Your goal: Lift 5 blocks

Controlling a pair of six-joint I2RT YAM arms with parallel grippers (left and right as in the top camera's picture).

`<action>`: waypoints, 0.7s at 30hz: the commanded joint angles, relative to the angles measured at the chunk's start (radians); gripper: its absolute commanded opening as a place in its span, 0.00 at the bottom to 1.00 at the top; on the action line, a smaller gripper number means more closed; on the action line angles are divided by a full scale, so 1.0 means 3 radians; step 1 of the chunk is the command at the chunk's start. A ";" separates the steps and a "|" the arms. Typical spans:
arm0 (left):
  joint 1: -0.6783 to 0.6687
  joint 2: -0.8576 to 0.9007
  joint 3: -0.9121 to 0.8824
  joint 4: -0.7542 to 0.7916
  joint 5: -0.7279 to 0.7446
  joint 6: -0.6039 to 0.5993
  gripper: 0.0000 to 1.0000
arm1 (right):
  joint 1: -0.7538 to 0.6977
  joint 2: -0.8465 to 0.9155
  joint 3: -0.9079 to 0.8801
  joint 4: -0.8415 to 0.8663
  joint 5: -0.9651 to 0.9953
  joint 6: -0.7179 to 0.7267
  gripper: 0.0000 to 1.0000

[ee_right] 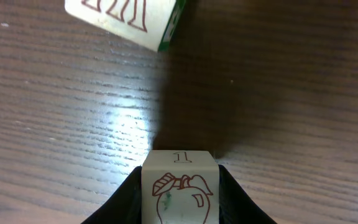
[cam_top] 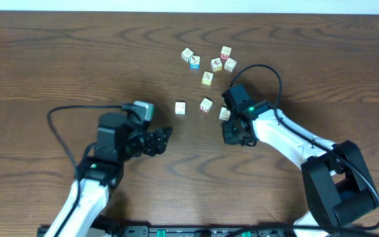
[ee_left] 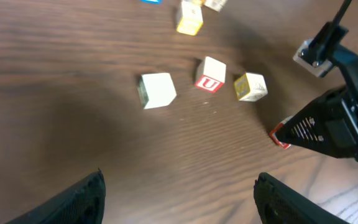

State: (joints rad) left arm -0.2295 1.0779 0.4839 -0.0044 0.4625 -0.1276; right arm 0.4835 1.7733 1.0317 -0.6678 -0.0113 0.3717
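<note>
Small cream wooden cube with apple print [ee_right: 179, 186] is pinched narrowly in the right gripper [cam_top: 234, 130], bottom centre of the wrist view, and is hidden overhead. Left gripper [cam_top: 158, 140] is spread wide, empty. Judged light, rigid, smooth: opposite flat faces should be gripped squarely. Other cream cubes [cam_top: 206, 78] are mapped upper centre overhead.

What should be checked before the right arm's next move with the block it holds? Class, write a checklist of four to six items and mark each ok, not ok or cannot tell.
1. Grip: ok. The apple-print block sits squarely between the right fingers.
2. Held block off the table: cannot tell.
3. Space ahead: ok. The neighbouring block lies apart from the held one.
4. Left fingers: ok. They are wide open with nothing between them.
5. Arms: ok. They are well apart in the overhead view.
</note>
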 commanded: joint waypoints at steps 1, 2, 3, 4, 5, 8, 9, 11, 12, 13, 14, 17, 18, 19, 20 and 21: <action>-0.0064 0.0309 0.0047 0.0186 0.0081 -0.0005 0.77 | -0.0001 0.0020 -0.0055 0.0071 -0.0004 0.0057 0.01; -0.0064 0.0389 0.0047 0.0243 0.0083 -0.0004 0.77 | -0.0001 0.0020 -0.0055 0.0085 -0.0004 0.0057 0.01; -0.0064 0.0455 0.0047 0.0299 0.0083 -0.0004 0.77 | -0.0001 0.0020 -0.0056 0.0095 -0.0004 0.0057 0.01; -0.0064 0.0509 0.0047 0.0356 0.0081 -0.0001 0.77 | -0.0001 0.0020 -0.0057 0.0102 -0.0003 0.0057 0.01; -0.0062 0.0547 0.0047 0.0406 0.0076 0.0005 0.77 | -0.0001 0.0020 -0.0066 0.0126 0.0010 0.0057 0.01; -0.0064 0.0655 0.0047 0.0565 -0.0120 0.0006 0.77 | -0.0003 0.0020 -0.0134 0.0262 0.0034 0.0058 0.05; -0.0064 0.0683 0.0051 0.0601 -0.0220 -0.0009 0.77 | -0.0004 0.0020 -0.0159 0.0305 0.0033 0.0089 0.06; -0.0064 0.0729 0.0079 0.0619 -0.0417 -0.0027 0.77 | -0.0004 0.0020 -0.0211 0.0366 0.0033 0.0168 0.08; -0.0064 0.0744 0.0095 0.0619 -0.0491 -0.0027 0.77 | -0.0004 0.0020 -0.0230 0.0388 0.0033 0.0193 0.08; -0.0064 0.0762 0.0114 0.0619 -0.0563 -0.0025 0.77 | -0.0004 0.0020 -0.0257 0.0420 0.0033 0.0210 0.09; -0.0064 0.0776 0.0135 0.0621 -0.0618 -0.0025 0.77 | -0.0004 0.0020 -0.0277 0.0445 0.0034 0.0229 0.09; -0.0064 0.0838 0.0228 0.0622 -0.0649 -0.0003 0.77 | -0.0004 0.0020 -0.0299 0.0465 0.0033 0.0256 0.21; -0.0067 0.0865 0.0263 0.0622 -0.0649 -0.0003 0.77 | 0.0003 0.0020 -0.0299 0.0464 0.0005 0.0254 0.35; -0.0084 0.0904 0.0308 0.0624 -0.0650 -0.0001 0.77 | 0.0009 0.0020 -0.0299 0.0463 -0.0036 0.0254 0.46; -0.0106 0.0946 0.0352 0.0635 -0.0650 -0.0001 0.77 | 0.0010 0.0020 -0.0299 0.0463 -0.0076 0.0254 0.61; -0.0137 0.0993 0.0398 0.0642 -0.0650 -0.0001 0.77 | 0.0009 0.0020 -0.0299 0.0458 -0.0108 0.0254 0.72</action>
State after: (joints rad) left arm -0.2516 1.3434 0.5442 0.1829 0.2985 -0.1310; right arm 0.4835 1.7645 0.9592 -0.5255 -0.0158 0.4324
